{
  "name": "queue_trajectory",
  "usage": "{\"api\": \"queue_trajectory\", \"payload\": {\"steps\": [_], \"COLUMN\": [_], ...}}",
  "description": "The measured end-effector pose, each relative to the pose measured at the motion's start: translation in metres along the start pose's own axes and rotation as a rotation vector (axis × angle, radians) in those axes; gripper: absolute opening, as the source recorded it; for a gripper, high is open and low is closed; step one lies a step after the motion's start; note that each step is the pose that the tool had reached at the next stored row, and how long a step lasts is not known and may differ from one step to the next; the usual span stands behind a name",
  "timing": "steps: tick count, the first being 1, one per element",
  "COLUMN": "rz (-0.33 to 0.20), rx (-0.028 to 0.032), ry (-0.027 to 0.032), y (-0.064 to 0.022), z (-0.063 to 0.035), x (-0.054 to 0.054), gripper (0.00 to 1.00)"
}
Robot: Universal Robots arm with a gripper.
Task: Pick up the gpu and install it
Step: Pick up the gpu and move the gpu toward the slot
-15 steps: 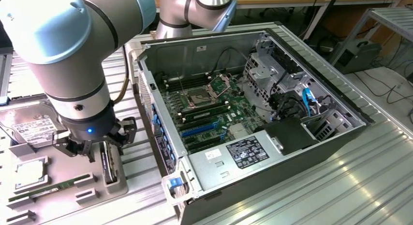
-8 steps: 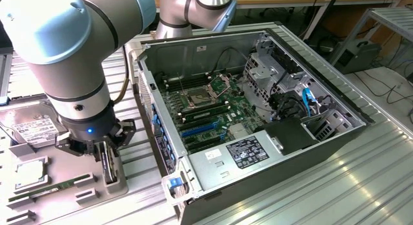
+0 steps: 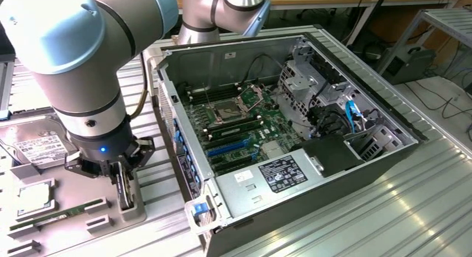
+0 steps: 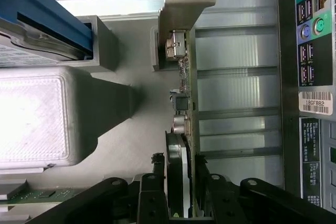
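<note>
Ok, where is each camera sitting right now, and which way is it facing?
Exterior view: off the arm, raised, looking down into the open computer case; the arm and gripper stand at the exterior view's left.
Wrist view: on the wrist, looking down past its own gripper at the gpu, which stands on edge in its grey holder.
Shared: the gripper, gpu, holder and computer case.
</note>
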State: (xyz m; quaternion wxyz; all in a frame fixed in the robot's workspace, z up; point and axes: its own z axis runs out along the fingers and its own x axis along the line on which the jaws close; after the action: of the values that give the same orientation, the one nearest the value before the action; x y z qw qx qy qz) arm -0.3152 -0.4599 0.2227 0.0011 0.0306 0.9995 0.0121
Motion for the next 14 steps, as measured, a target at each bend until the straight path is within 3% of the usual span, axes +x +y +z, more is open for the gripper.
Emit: {"api": "queue_trajectory", "payload": {"steps": [14], "rz": [0.0], "rx": [0.0005], "ry": [0.0001], "y": [0.0041], "z": [0.0078], "x": [0.0001], "gripper": [0.35]}}
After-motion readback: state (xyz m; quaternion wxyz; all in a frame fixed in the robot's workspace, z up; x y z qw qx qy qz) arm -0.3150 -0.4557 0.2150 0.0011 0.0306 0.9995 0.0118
